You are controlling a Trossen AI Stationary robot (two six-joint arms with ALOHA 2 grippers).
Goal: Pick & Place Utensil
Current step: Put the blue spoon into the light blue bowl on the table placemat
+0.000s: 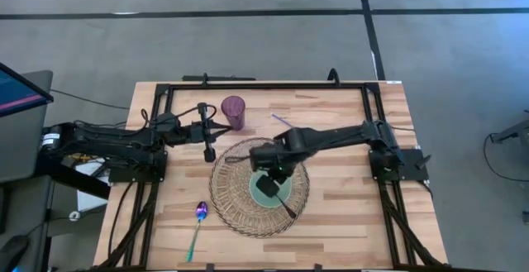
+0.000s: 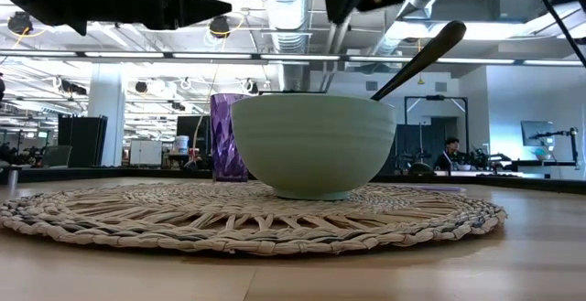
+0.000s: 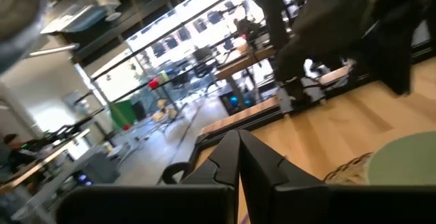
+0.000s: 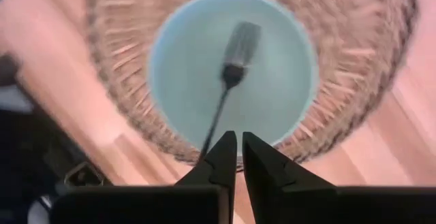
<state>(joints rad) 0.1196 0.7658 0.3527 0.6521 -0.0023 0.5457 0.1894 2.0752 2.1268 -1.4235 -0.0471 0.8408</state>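
Observation:
A dark utensil (image 4: 231, 60) with a tined, fork-like head lies in the pale green bowl (image 1: 273, 194). Its head is on the bowl's bottom and its handle (image 2: 417, 59) leans out over the rim. My right gripper (image 4: 238, 142) hangs above the bowl, shut and clear of the utensil; it also shows in the high view (image 1: 269, 175). My left gripper (image 1: 208, 150), shut, waits left of the mat; its own wrist view shows the tips together (image 3: 238, 142). A shiny spoon (image 1: 198, 221) with a teal handle lies flat on the table near the near edge.
The bowl stands on a round woven mat (image 1: 240, 210). A purple cup (image 1: 233, 111) stands upright behind the mat, toward the far edge, and also shows in the low view (image 2: 224, 136). A black frame (image 1: 264, 85) runs along the table's far side. Bare wood lies right of the mat.

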